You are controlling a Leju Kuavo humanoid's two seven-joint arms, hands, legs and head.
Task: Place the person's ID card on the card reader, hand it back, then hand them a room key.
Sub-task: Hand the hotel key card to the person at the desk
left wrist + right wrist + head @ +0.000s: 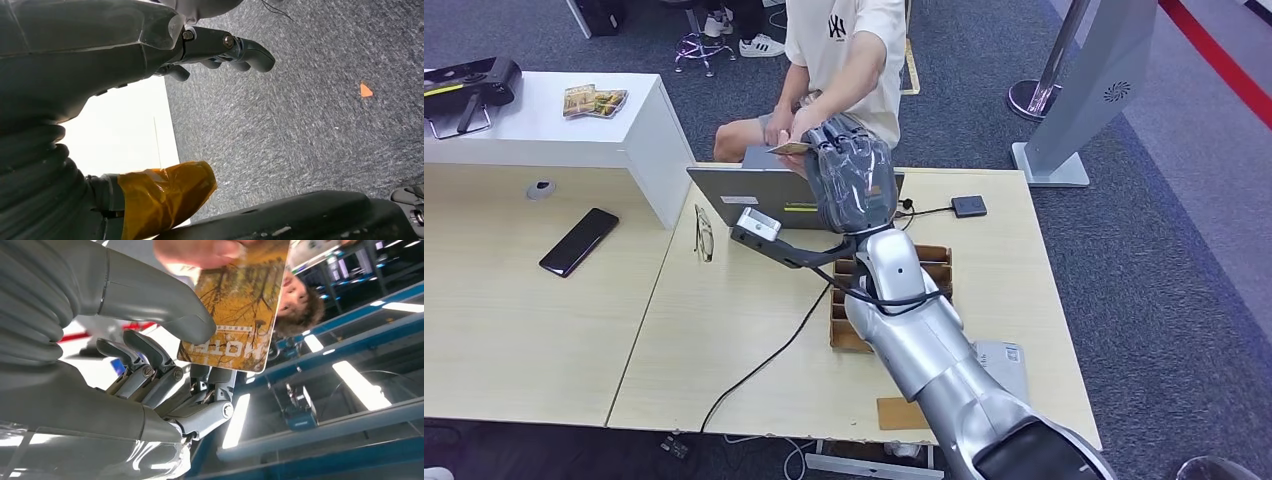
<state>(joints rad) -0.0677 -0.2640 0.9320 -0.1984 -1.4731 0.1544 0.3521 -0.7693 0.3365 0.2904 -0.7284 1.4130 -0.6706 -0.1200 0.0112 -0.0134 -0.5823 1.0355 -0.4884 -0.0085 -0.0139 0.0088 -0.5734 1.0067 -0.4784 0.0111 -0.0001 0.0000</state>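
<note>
Room key passing across the desk

I have the right hand (849,175) raised over the laptop (769,195) toward the seated person (844,60) so they can reach; its thumb pinches the hotel card (235,305) against the fingers while the person's hand (200,250) grips the far edge. My left hand (100,55) hangs over carpet, fingers curled, holding nothing.
</note>
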